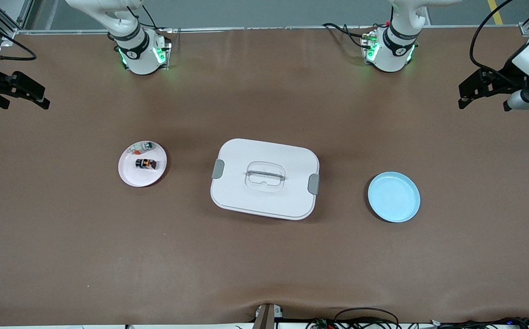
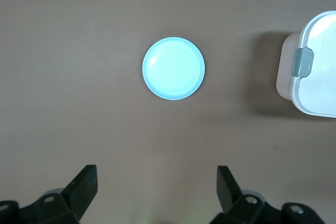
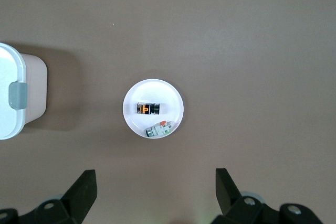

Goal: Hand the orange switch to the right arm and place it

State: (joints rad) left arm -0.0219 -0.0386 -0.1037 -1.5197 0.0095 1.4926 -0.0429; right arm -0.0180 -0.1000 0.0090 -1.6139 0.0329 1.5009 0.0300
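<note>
Brown matting covers the whole table (image 1: 264, 274). Nearest the front camera sits the round pale-blue plate (image 1: 394, 197), bare, toward the left arm's end; it is probably the drop spot. Slightly farther, mid-table, stands the white lidded plastic box (image 1: 264, 178) with grey latches. Toward the right arm's end lies the round white dish (image 1: 129, 177), which carries the orange switch (image 1: 145, 163), a tiny black block with an orange patch, beside a pale clear-white part (image 1: 141, 146). Both arms wait high at the table's ends. The right gripper (image 1: 15, 93) hangs released and empty, well apart from the switch; the left gripper (image 1: 486, 91) is likewise spread wide, holding nothing.
</note>
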